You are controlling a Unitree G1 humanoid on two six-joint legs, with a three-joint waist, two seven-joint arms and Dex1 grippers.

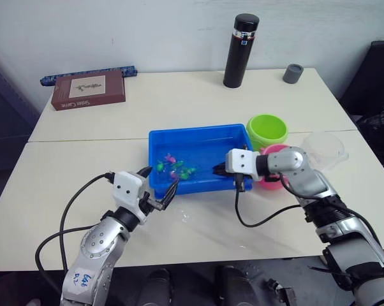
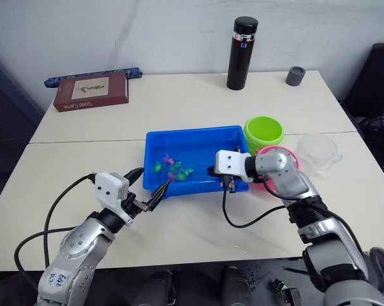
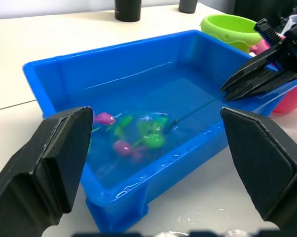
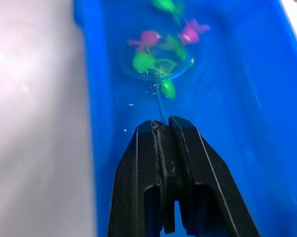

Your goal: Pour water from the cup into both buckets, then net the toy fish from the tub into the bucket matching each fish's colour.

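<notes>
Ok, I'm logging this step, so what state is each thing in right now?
tub: holds water and fish
toy fish: in the tub, clustered by the net
net: hoop dipped in the water among the fish
right gripper: shut on the net's thin handle
left gripper: open, empty, beside the tub
cup: upright on the table
green bucket: upright
pink bucket: upright
flask: upright, capped

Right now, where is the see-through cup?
The clear cup stands on the table's right side, just right of the pink bucket and the lime green bucket, behind the right arm.
</notes>
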